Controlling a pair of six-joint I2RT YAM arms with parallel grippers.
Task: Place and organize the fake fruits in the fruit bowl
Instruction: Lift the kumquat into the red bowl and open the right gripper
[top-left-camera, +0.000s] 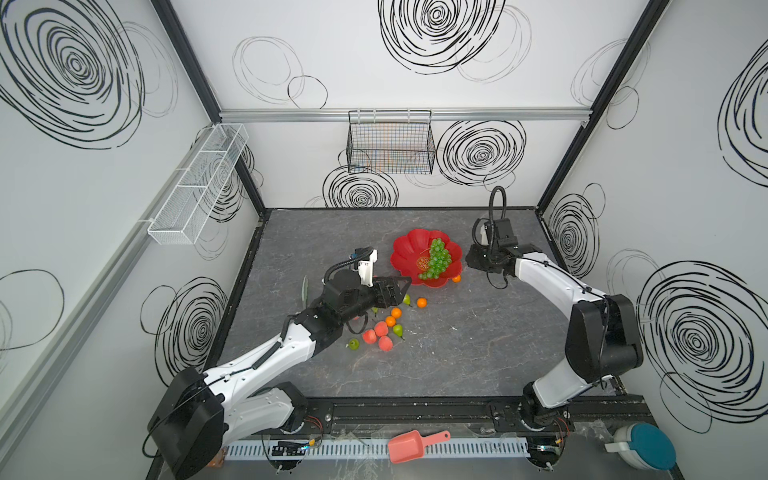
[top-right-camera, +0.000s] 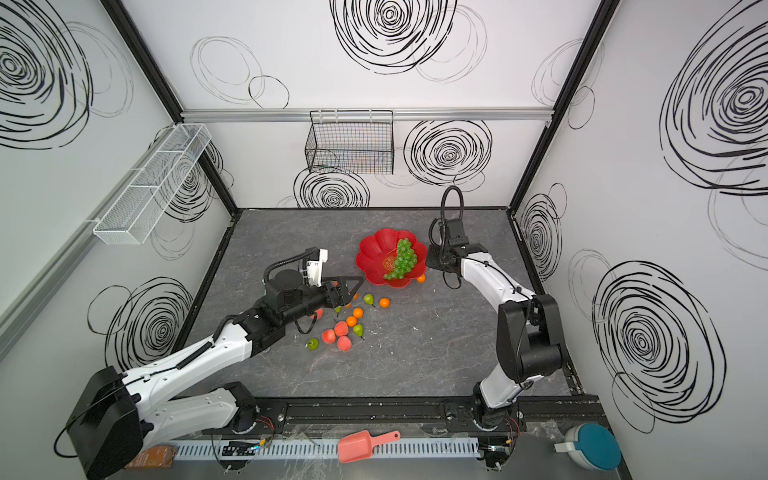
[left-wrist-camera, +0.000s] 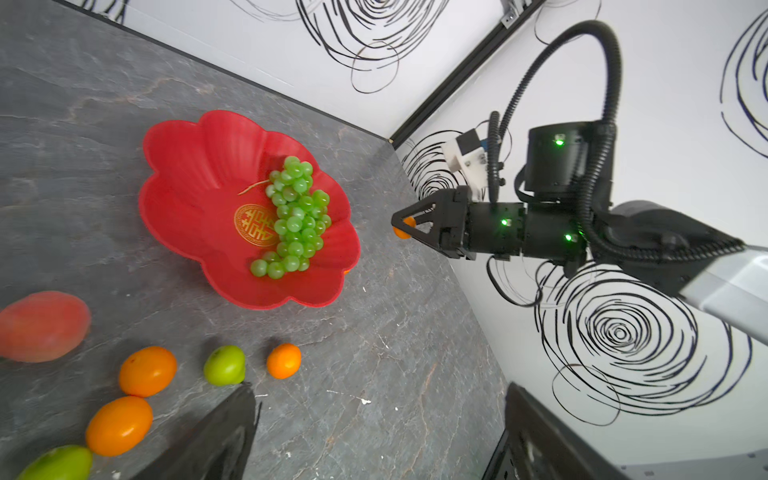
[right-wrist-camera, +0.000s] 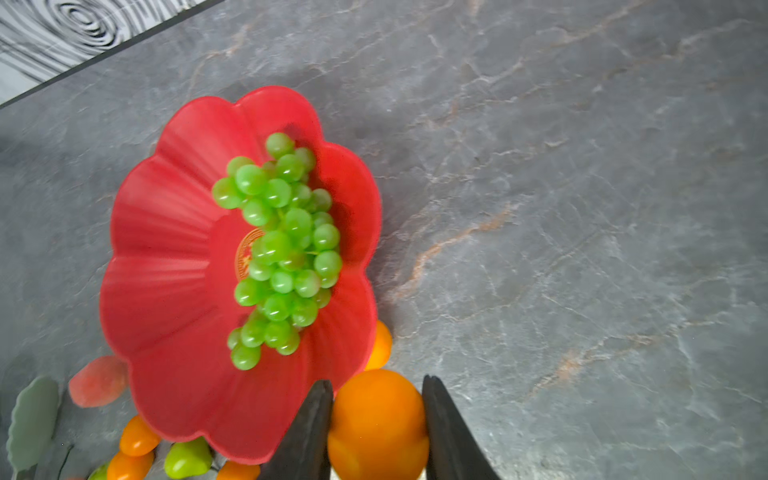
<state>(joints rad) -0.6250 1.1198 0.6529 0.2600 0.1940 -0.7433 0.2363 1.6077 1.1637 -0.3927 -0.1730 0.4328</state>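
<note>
The glossy red flower-shaped fruit bowl (top-left-camera: 409, 251) sat toward the back of the grey stone-patterned tabletop (top-left-camera: 457, 357), a little right of centre. The only thing lying in it was the bunch of translucent green grapes (top-left-camera: 437, 259), stretched across the gold centre mark toward the right-hand petals.

The right gripper (right-wrist-camera: 377, 380) hung just off the bowl's right rim, above the table. Its two black fingers pressed against either side of a round orange plastic ball (right-wrist-camera: 377, 419), and the left wrist view showed that ball pinched at the claw's tip. A second small orange ball (top-left-camera: 456, 278) lay on the table against the bowl's near-right edge, partly tucked under the rim.

The left gripper (top-right-camera: 351, 286) hovered close to the bowl's near-left rim, over the loose fruit. In its own wrist view the fingers stood wide apart with nothing between them. In front of it the rest lay scattered on the table. There were five more orange balls (top-left-camera: 422, 302), three pink-red peaches (top-left-camera: 381, 328) bunched together, and green pears with dark stems (top-left-camera: 398, 330), of which one lay just beside the peaches.

A salmon-pink plastic scoop (top-left-camera: 411, 444) lay on the front ledge, well apart from all of it.
</note>
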